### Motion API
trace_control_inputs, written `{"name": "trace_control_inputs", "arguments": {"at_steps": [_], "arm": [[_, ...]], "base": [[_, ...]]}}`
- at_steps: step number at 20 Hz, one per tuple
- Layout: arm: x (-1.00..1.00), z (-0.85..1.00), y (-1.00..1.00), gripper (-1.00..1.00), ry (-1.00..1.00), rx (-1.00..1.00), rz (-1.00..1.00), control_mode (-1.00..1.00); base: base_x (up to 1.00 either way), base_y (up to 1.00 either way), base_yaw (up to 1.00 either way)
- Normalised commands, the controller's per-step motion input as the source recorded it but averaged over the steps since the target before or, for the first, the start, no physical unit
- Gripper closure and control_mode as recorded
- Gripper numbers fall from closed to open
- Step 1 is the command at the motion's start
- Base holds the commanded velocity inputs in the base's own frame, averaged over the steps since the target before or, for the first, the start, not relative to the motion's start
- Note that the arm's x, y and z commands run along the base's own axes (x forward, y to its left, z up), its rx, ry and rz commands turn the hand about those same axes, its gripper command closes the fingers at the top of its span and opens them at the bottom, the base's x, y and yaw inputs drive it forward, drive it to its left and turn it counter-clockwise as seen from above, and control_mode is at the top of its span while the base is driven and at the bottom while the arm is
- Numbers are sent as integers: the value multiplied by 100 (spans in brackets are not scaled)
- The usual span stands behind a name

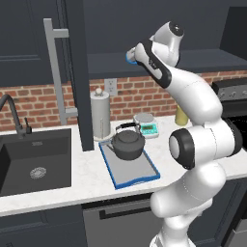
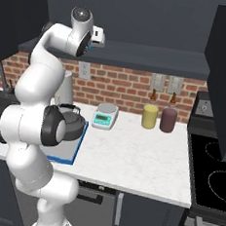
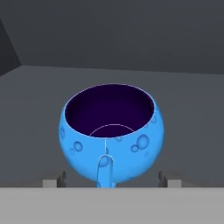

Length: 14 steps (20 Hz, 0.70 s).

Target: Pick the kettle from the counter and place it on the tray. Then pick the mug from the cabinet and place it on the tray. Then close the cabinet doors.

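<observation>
Kettle (image 1: 128, 144) already sat on tray (image 1: 144, 173), bench side. Mug (image 3: 111, 133) stood on cabinet shelf (image 3: 183, 100), dead centre in hand view, handle at 6 o'clock. Pincer (image 3: 111, 178) spread wide, tips flanking mug body. Judged light, rigid, glossy-slick: squeeze across round belly, skip handle.
</observation>
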Motion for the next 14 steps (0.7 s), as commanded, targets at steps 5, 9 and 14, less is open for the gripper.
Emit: {"name": "trace_control_inputs", "arguments": {"at_steps": [5, 9, 14], "arm": [[1, 0, 0, 100, 0, -3, 0, -100], [0, 0, 0, 100, 0, -3, 0, -100], [0, 0, 0, 100, 0, -1, 1, -100]], "base": [[0, 0, 0], [0, 0, 0], [0, 0, 0]]}}
